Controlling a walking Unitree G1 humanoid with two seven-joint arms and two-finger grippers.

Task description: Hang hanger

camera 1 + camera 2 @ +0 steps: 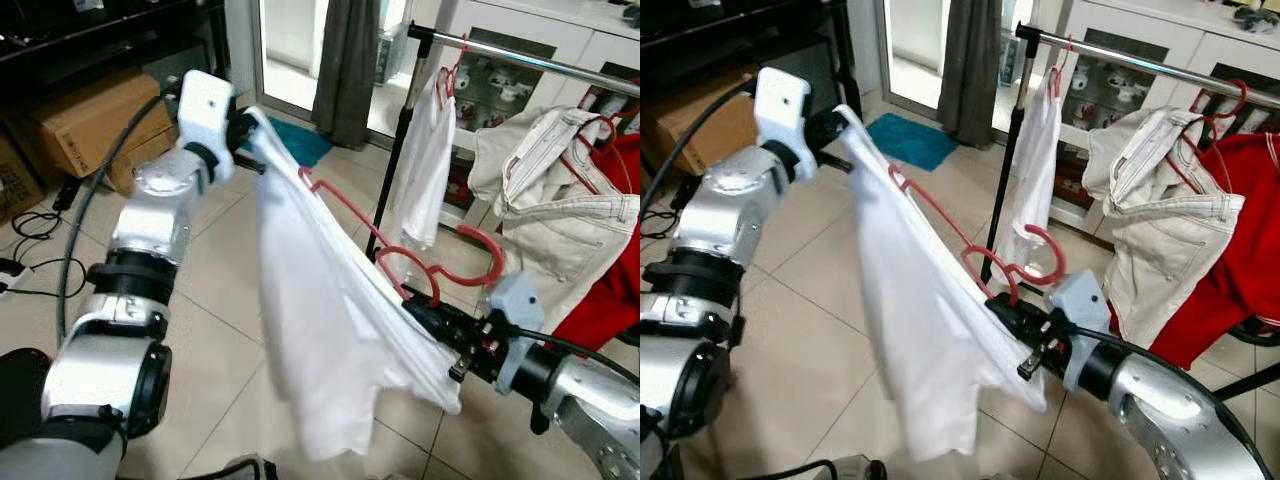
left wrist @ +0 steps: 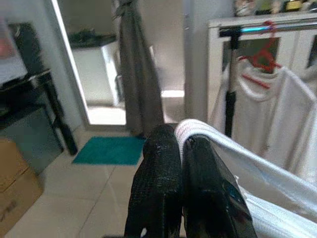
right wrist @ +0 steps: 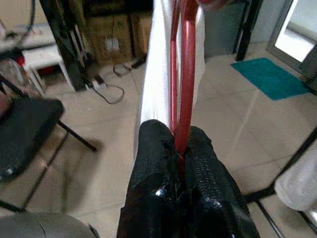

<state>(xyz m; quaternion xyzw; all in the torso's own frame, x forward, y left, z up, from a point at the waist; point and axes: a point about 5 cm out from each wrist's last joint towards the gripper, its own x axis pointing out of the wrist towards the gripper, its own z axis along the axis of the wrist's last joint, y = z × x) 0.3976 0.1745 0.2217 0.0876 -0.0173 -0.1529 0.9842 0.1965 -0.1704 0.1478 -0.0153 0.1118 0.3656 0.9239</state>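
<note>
Red hanger [image 1: 400, 235] with white shirt [image 1: 320, 330] is not yet hung. My right gripper [image 1: 425, 315] is clamped on the hanger near its hook; my left gripper [image 1: 245, 135] pinches the shirt's hemmed edge. Rail [image 1: 540, 60] stands beyond and above both; lifting and hooking remain.

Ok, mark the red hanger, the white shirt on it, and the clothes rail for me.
red hanger [image 1: 455, 235], left eye view, on the curve of its hook.
white shirt [image 1: 315, 330], left eye view, on the middle of the hanging cloth.
clothes rail [image 1: 530, 58], left eye view, on the bare silver bar.
</note>
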